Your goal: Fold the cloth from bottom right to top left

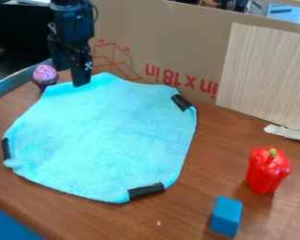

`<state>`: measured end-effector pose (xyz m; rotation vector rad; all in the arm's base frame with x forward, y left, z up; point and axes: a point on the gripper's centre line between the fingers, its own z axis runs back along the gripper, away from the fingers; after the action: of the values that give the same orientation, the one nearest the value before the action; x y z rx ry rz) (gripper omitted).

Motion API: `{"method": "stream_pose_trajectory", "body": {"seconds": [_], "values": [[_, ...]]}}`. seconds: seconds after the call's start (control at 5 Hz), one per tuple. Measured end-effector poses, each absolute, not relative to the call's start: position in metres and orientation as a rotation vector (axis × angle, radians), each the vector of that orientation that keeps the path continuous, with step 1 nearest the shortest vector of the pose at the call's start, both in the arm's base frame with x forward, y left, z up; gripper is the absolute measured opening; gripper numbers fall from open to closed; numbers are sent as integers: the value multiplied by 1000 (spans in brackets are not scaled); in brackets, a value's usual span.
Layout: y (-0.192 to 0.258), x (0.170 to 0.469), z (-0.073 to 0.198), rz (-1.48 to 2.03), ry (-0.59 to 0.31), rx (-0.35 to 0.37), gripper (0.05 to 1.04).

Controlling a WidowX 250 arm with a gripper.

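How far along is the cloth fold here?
No fold looks done: the cloth lies spread out, its lower-right black patch uncovered. The gripper is at the top-left edge; whether it holds cloth is unclear. Left, apparently: the whole fold, bottom right to top left.

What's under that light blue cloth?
Brown tabletop shows right up to the lower edge of the cloth, so it seems to lie on that. Whether anything else is beneath can't be seen; the cloth covers it.
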<state>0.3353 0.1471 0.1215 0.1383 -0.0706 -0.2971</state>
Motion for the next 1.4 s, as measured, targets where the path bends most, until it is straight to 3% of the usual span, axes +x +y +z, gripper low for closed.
{"method": "stream_pose_trajectory", "body": {"seconds": [0.6, 0.8, 1.0, 1.4], "values": [[138, 313, 80, -419, 21, 20, 1000], [109, 304, 69, -486, 13, 23, 1000], [83, 294, 58, -514, -37, 79, 1000], [50, 287, 60, -591, -80, 76, 1000]]}}
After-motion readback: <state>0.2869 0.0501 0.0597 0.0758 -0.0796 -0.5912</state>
